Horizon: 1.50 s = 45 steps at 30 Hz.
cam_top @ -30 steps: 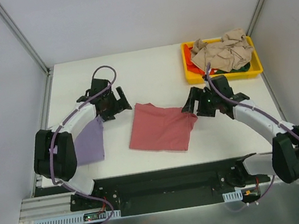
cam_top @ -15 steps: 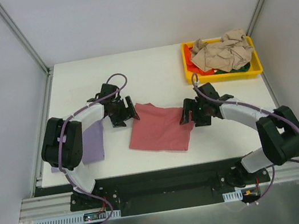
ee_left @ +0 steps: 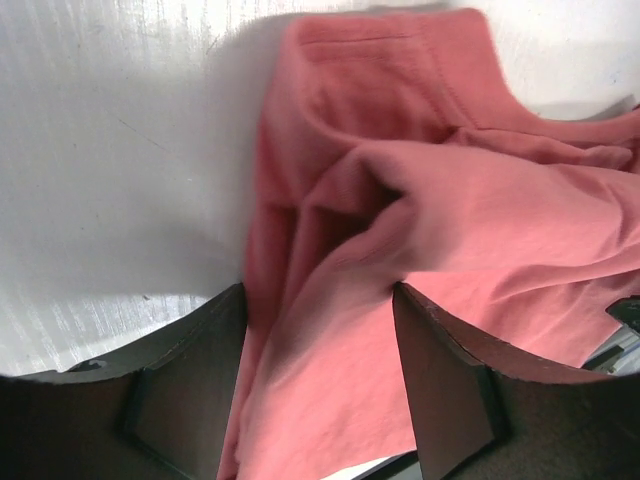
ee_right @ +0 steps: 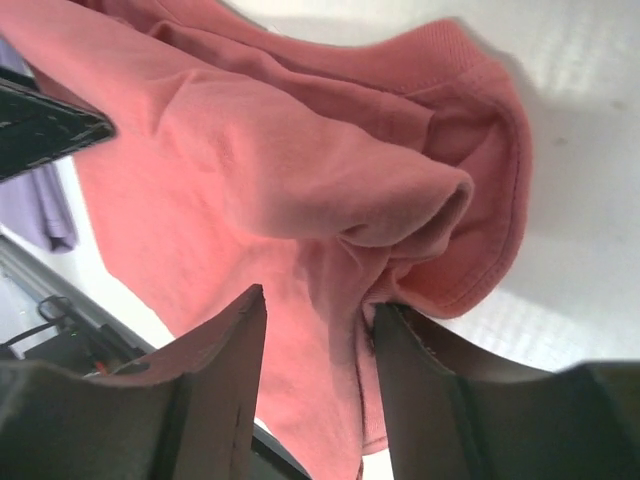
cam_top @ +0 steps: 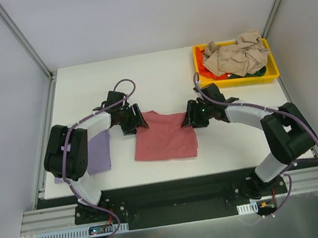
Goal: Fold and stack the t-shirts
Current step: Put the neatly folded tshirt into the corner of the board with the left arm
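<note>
Dusty-pink t-shirt (cam_top: 166,141): lying midway across the counter (cam_top: 157,76), being folded, far corners sitting between the jaws of left gripper (cam_top: 137,123) and right gripper (cam_top: 191,117) (clamped or not, cannot tell). Lavender t-shirt (cam_top: 98,153) lying seemingly folded at left; crumpled t-shirts (cam_top: 234,56) waiting in yellow tray (cam_top: 232,82).

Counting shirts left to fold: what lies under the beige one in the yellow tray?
Under the beige t-shirt, red cloth shows at the yellow tray's left end and dark green cloth at its right. The rest is covered.
</note>
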Tool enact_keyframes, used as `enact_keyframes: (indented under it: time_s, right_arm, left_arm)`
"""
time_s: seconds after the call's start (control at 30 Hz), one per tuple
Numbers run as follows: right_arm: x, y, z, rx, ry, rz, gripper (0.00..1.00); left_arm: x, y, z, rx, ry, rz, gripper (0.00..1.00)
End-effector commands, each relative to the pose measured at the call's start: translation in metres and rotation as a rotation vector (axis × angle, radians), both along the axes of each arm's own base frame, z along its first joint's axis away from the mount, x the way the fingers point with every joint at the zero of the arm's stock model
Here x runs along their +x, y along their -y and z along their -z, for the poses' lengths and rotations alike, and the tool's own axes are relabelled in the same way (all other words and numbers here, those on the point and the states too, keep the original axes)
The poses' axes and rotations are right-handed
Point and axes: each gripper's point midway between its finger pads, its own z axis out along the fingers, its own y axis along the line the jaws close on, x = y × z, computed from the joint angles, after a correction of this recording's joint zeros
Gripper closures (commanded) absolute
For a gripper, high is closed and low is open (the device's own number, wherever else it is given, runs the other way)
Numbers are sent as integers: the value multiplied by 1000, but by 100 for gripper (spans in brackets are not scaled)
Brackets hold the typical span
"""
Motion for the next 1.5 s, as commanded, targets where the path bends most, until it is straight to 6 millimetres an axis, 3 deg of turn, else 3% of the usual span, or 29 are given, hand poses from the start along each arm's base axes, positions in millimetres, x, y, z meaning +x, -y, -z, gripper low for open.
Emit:
enact_keyframes:
  time_s: [0.0, 0.1, 0.17, 0.27, 0.47, 0.6, 0.73, 0.93, 1.03, 1.17, 1.33, 1.47]
  right_arm:
    - [16, -38, -34, 172, 72, -80, 56]
    - [17, -42, -34, 185, 63, -84, 67]
    - [17, -39, -30, 174, 52, -60, 84]
    - [20, -29, -19, 170, 26, -3, 99]
    - [17, -34, -9, 393, -65, 16, 99]
    - [11, -22, 20, 360, -151, 66, 99]
    - [10, -11, 48, 323, -221, 125, 99]
    - [7, 11, 68, 185, -222, 180, 86]
    - [8, 10, 53, 183, -181, 139, 75]
    - [10, 3, 12, 230, -102, 58, 64]
    - [9, 9, -29, 203, 5, 5, 53]
    - [-4, 15, -39, 181, 19, -9, 44]
  left_arm:
    - [-18, -7, 18, 24, -61, 3, 40]
    - [-19, -7, 17, 24, -59, 4, 40]
    - [-21, -11, 18, 39, -55, -5, 40]
    - [-25, -18, 20, 66, -50, -23, 38]
    - [-33, -23, 20, 69, -55, -36, 30]
    - [-36, -25, 19, 74, -50, -39, 19]
    - [-39, -27, 20, 79, -59, -45, 18]
    - [-47, -37, 21, 120, -67, -71, 18]
    - [-51, -42, 17, 142, -63, -86, 15]
    - [-50, -45, 7, 145, -27, -96, 11]
    - [-49, -44, 5, 138, -28, -88, 8]
    - [-48, -41, 7, 131, -35, -73, 2]
